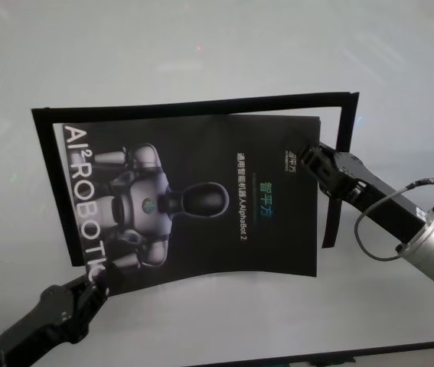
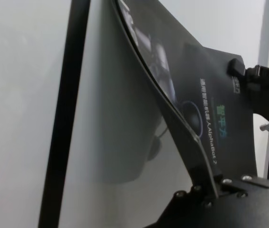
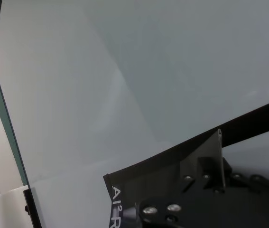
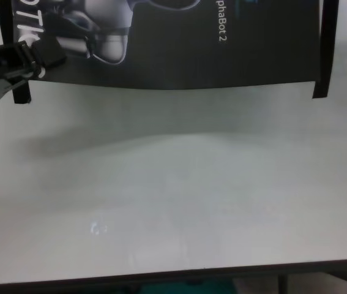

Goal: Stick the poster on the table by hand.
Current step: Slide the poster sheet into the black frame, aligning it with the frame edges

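The poster (image 1: 201, 206) is a glossy black sheet with a grey-white robot and "AlphaBot 2" lettering. It hangs a little above the table (image 1: 201, 46), inside a frame of black strips. My left gripper (image 1: 98, 281) is shut on its near left corner, as the chest view (image 4: 29, 58) also shows. My right gripper (image 1: 306, 155) is shut on its far right edge. In the left wrist view the poster (image 2: 196, 85) curves up off the table, with a shadow beneath. In the chest view its near edge (image 4: 179, 84) hangs clear of the tabletop (image 4: 179, 184).
Narrow black strips lie on the table: one along the far side (image 1: 194, 105), one at the left (image 1: 52, 183), one at the right (image 1: 337, 176). The table's dark front edge (image 4: 222, 271) runs close to me. A cable loops over my right forearm (image 1: 377, 229).
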